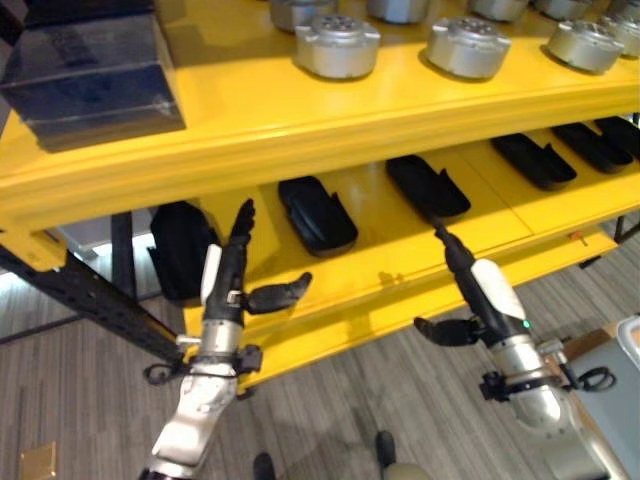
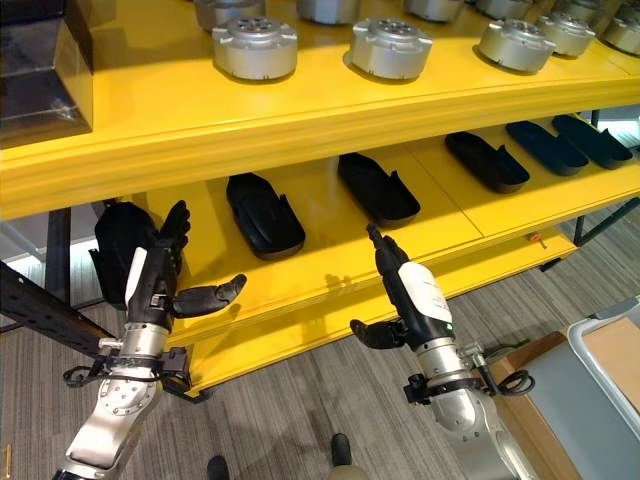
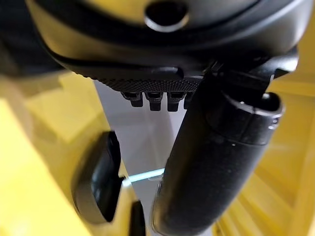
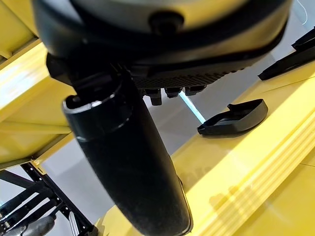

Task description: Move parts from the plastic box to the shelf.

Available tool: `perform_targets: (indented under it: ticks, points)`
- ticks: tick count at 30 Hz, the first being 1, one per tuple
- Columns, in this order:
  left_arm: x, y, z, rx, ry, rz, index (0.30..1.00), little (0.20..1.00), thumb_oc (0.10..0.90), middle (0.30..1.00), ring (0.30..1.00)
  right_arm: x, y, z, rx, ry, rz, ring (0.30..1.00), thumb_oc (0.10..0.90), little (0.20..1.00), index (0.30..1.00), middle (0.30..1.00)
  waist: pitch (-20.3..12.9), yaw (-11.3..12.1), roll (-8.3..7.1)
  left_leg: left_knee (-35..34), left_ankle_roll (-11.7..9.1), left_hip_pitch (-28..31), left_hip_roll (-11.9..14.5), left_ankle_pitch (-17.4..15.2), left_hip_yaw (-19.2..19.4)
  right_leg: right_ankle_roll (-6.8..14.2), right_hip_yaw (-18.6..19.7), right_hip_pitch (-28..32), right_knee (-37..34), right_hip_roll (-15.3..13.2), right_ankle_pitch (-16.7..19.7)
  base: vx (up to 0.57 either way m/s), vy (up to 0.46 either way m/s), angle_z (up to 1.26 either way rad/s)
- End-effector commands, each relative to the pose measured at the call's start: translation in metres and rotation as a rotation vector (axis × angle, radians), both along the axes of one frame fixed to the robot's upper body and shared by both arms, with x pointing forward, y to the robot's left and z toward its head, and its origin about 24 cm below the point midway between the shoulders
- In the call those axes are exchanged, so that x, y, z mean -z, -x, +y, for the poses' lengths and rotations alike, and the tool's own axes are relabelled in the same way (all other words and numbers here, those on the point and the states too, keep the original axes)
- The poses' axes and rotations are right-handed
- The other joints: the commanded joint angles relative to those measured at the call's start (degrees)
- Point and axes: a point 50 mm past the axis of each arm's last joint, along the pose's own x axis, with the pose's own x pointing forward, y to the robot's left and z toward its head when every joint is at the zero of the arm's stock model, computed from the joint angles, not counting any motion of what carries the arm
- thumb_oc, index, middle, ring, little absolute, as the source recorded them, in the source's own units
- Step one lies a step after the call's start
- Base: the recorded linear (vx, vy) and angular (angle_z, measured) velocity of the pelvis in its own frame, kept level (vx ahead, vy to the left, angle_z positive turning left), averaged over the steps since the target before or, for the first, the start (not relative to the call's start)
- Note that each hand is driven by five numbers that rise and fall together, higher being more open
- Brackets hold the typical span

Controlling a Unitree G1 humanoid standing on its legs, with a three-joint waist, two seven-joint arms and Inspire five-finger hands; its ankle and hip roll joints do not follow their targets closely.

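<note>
Yellow shelf (image 1: 300, 120) already carries silver round parts (image 1: 337, 45) above and black moulded parts (image 1: 317, 213) below, spaced in rows. Left hand (image 1: 228, 275) and right hand (image 1: 470, 290) hover before the lower tier, fingers straight, thumbs out, holding nothing.

Counted six black plastic parts (image 2: 264, 213) laid along the lower level of the yellow shelf (image 2: 330, 110). Up top sat at least eight round metal parts (image 2: 255, 46), plus one dark box (image 1: 92, 72).
</note>
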Motion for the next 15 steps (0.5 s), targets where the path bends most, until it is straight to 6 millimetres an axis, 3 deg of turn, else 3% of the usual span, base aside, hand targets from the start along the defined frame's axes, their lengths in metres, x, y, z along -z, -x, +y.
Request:
perform_targets:
  ticks: [1, 15]
  points:
    - [-0.055, -0.022, 0.018, -0.126, -0.132, -0.281, 1.000, 1.000, 0.900, 1.000, 1.000, -0.066, -0.005, 0.000, -0.007, -0.002, -0.365, 1.000, 0.900, 1.000, 1.000, 1.000, -0.3, 0.3, -1.08, -0.1, 3.0, 5.3, -1.3, -3.5, 1.0, 0.0, -0.4, 4.9, 0.8, -0.1, -2.2, 0.00, 0.000, 0.00]
    - [-0.059, -0.060, 0.058, -0.490, -0.436, -0.269, 1.000, 1.000, 0.900, 1.000, 1.000, -0.071, -0.015, 0.012, -0.080, -0.018, -0.401, 1.000, 0.900, 1.000, 1.000, 1.000, -1.0, -1.0, -1.85, -0.1, 2.4, 5.6, -1.1, -3.7, 2.3, 0.4, 0.7, 4.1, 0.8, 0.1, -2.2, 0.00, 0.005, -0.02]
